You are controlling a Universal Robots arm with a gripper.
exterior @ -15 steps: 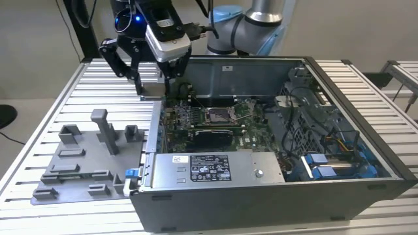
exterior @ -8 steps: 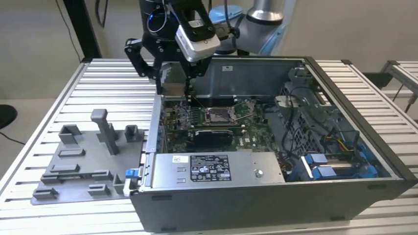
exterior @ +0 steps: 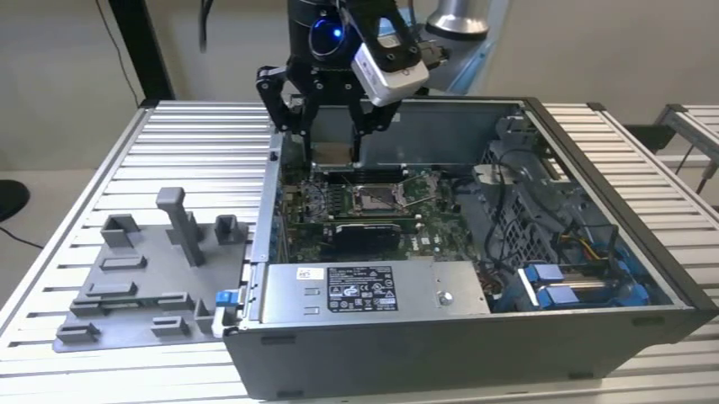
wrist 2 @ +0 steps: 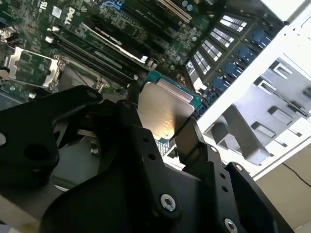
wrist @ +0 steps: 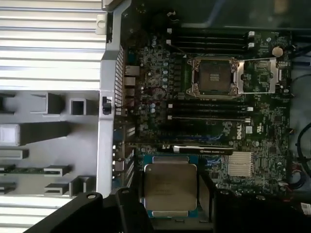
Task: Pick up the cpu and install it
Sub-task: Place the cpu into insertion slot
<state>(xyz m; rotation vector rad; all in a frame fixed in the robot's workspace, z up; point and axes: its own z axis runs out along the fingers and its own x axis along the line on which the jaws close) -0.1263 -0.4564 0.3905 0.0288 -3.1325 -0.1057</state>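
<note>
Cpu (wrist: 170, 189) is in your end effector (wrist: 170, 195), clamped by two opposite edges between the black fingers (wrist: 132, 206), which are closed in only as far as the chip's width. Its pale metal top faces the camera in the first wrist view, with the green board edge showing around it. In the second wrist view you see the same hold: the cpu (wrist 2: 163, 114) stands between the fingers of the end effector (wrist 2: 160, 127), off the motherboard (wrist 2: 112, 34) and not touching it.

In the exterior view your end effector (exterior: 332, 148) hangs over the open computer case (exterior: 472, 341), at the case's far corner on the exterior view's left, with the cpu (exterior: 333, 154) just above the far edge of the motherboard. The socket (exterior: 371, 198) lies nearer the middle of the board, apart from the chip, and in the first wrist view the socket (wrist: 214, 75) has its metal frame (wrist: 260, 75) swung open beside it.

The case stands on the slatted surface (exterior: 202, 135), with the power supply box (exterior: 359, 290) along its near edge and a grey fixture tray (exterior: 135, 286) just beside it towards the surface's near corner on the exterior view's left
</note>
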